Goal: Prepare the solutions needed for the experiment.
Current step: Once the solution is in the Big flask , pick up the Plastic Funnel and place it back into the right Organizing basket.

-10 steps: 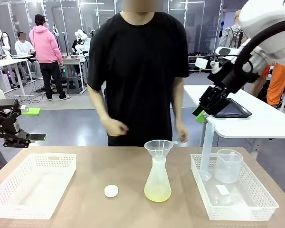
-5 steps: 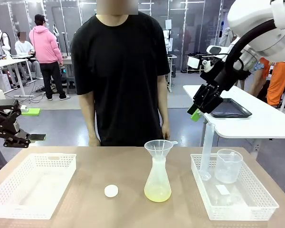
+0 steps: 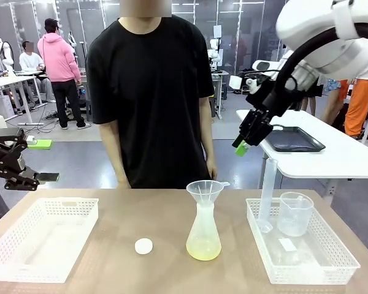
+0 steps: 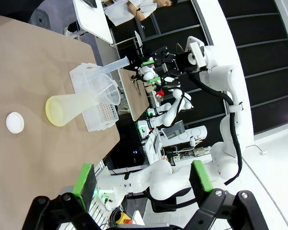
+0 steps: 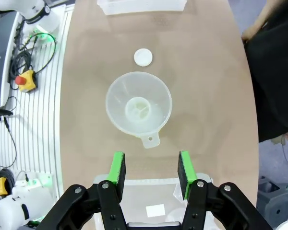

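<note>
Sitting in a clear conical plastic flask (image 3: 203,228) mid-counter (image 3: 165,214), the shallow pale yellow-green solution (image 3: 203,250) lies under a translucent funnel (image 3: 205,191). A small white round cap (image 3: 143,246) lies at the flask's nine o'clock. The right pincer (image 3: 240,147) hangs at one o'clock, parted and empty. The left pincer (image 4: 143,175) gapes wide, apparently empty.

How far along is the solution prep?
Done: a shallow layer of yellow-green liquid sits in the flask, funnel on top; cylinder and beaker stand in the right basket. In hand: nothing; right gripper hangs open above. Likely left: capping; the cap lies on the table.
</note>
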You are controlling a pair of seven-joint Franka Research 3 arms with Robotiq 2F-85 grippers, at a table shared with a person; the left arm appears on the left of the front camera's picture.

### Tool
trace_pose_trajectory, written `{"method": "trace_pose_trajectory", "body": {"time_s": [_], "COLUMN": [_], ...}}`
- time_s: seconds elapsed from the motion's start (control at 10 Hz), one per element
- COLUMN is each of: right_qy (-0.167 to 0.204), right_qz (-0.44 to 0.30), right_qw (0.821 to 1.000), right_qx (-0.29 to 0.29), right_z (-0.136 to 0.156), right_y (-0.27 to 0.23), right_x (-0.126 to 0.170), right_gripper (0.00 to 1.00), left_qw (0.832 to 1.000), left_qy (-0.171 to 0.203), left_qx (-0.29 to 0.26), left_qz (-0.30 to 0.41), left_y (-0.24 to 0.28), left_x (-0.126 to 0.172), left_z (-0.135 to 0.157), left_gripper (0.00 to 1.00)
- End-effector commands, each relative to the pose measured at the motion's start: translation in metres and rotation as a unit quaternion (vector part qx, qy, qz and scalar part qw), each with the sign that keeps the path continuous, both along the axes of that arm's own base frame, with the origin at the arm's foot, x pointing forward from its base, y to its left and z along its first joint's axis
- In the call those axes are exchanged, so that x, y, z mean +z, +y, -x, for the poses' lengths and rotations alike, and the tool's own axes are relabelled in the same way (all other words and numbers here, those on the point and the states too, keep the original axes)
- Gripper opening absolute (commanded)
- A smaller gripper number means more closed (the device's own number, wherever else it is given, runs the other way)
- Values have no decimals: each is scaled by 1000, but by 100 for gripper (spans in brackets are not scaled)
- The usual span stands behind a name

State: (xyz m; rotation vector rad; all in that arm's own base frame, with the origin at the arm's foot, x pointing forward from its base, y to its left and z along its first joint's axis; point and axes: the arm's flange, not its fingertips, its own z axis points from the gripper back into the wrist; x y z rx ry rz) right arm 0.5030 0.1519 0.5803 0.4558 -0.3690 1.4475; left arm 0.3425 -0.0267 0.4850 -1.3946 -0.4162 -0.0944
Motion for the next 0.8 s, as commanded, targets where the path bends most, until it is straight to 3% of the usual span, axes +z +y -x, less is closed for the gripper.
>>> {"method": "trace_pose_trajectory", "body": {"time_s": [0.0, 0.7], "right_qy": [12, 74], "right_qz": [57, 107], "right_qw": [997, 987], "right_qx": [-47, -93], "right_z": [-23, -41], "right_y": [21, 67], "right_x": [5, -24], "right_gripper": [56, 56], "left_qw": [1000, 1000], "left_qy": [0, 0], "left_qx": [1, 1], "left_qz": [15, 15], "left_y": [-2, -2], "left_x": [3, 3], "left_z": [-1, -1], "left_gripper": [100, 100]}}
